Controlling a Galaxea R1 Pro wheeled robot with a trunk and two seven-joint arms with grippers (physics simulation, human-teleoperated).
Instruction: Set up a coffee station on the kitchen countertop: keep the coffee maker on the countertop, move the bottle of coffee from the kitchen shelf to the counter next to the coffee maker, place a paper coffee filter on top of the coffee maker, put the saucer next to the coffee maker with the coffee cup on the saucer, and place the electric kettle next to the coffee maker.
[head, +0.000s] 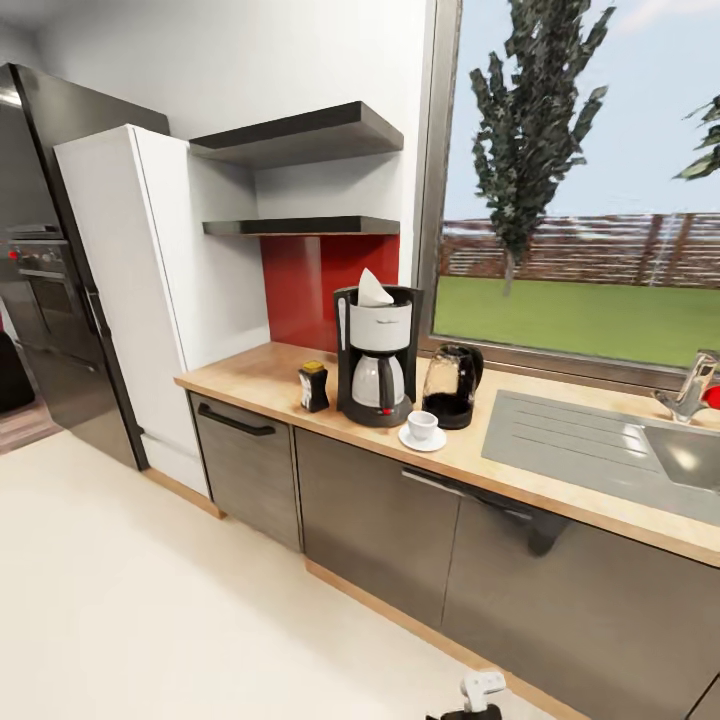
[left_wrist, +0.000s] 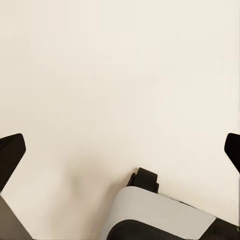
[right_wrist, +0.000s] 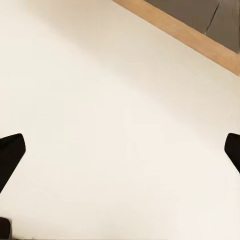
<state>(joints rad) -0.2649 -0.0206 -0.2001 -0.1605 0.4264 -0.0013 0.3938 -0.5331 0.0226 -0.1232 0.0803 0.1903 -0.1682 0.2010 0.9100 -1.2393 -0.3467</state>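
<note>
The black coffee maker stands on the wooden countertop with a white paper filter poking out of its top. Left of it is the dark coffee bottle with a yellow lid. At its right front a white cup rests on a white saucer, and the black electric kettle stands just behind them. My left gripper hangs open over the cream floor. My right gripper is open too, near the cabinet plinth.
Two dark shelves hang above the counter beside a white tall cabinet. A steel sink with tap lies at the right. A black fridge and oven stand far left. Cream floor spreads in front.
</note>
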